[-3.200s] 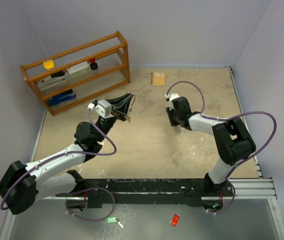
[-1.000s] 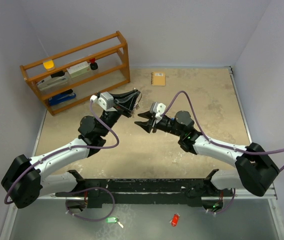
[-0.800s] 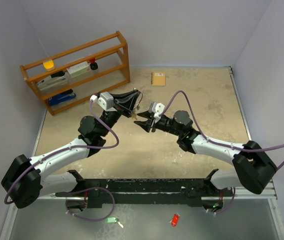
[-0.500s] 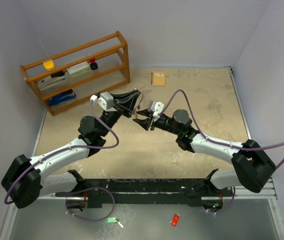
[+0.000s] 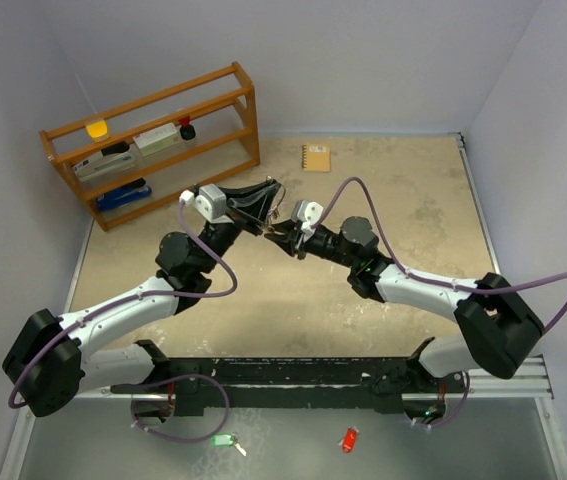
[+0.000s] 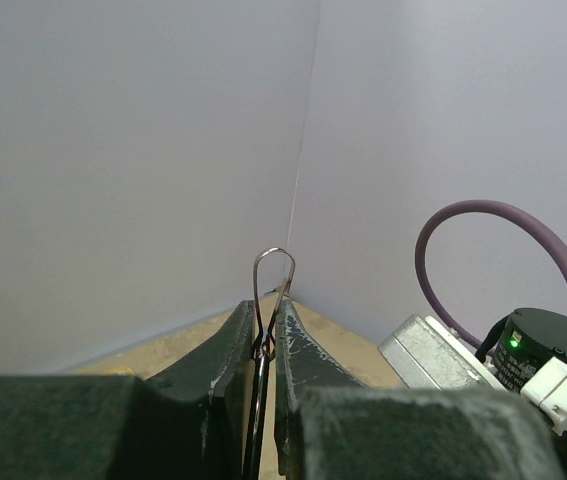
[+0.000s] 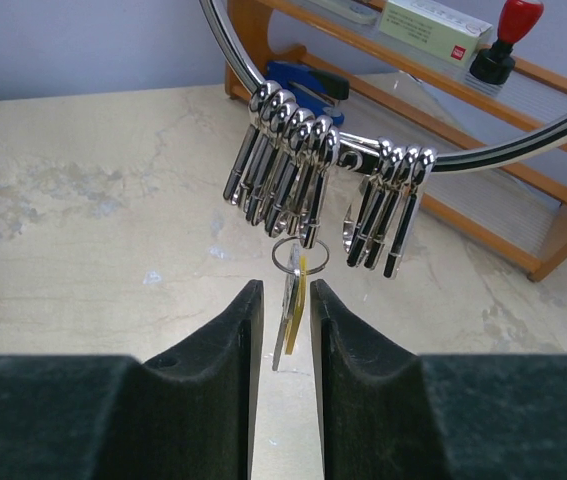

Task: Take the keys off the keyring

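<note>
Light, slick keys (image 7: 289, 312) want gripping by their flat faces; right pincer (image 7: 286, 292) straddles them, now closing; left pincer (image 6: 263, 312) pinches the wiry keyring (image 6: 274, 250).

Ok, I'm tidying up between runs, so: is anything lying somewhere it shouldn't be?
Yes. A green tag and a red tag lie on the grey ledge on the near side of the arms' base rail, off the beige table. They look dropped or set aside.
</note>
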